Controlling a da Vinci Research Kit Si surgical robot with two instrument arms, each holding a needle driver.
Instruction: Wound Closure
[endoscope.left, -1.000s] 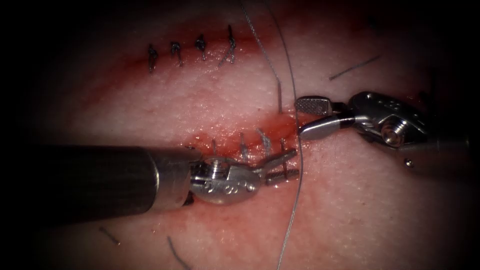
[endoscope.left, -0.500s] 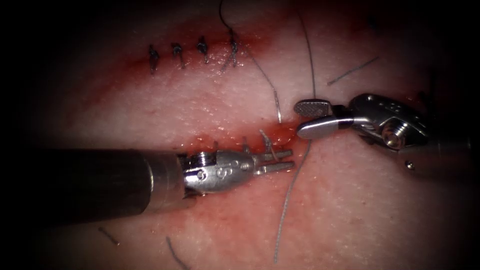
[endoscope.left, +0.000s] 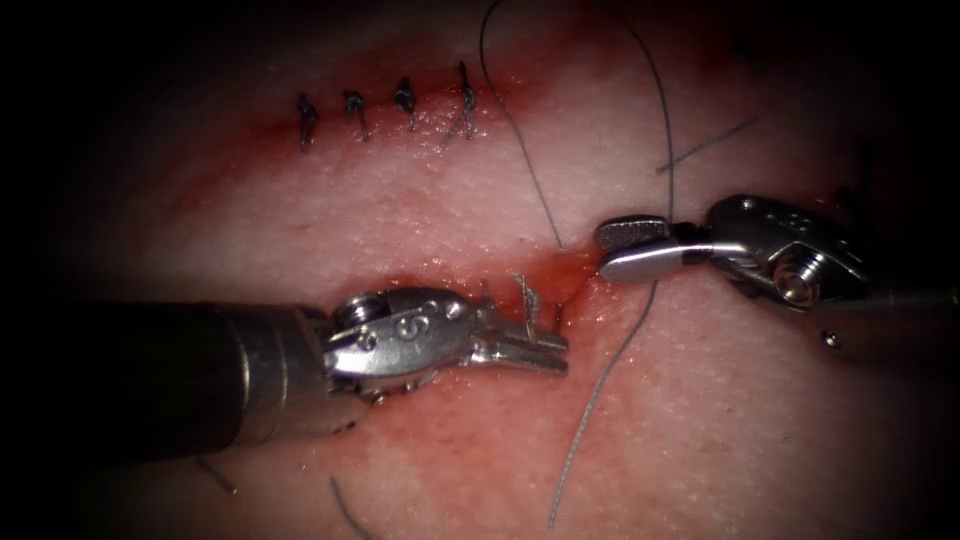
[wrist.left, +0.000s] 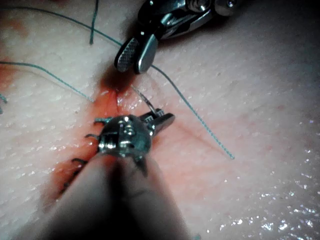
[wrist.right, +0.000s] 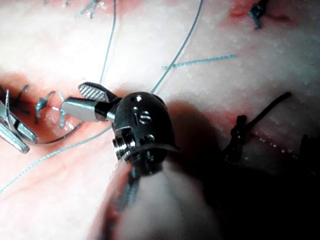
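Steel left hand (endoscope.left: 560, 350) is closed on the curved needle (wrist.left: 145, 102), gripping near the middle of its curve; the needle arcs from the tips toward the right end of the cut (endoscope.left: 565, 272); whether its far end sits in the tissue (endoscope.left: 750, 420) cannot be told. Right hand (endoscope.left: 602, 250) stands apart, holding nothing, with the thread (endoscope.left: 600, 390) running just beside it. Assessment: needle light, stiff, slick, prone to twisting; grip mid-curve, clear of the point; thread limp; tissue soft and wet.
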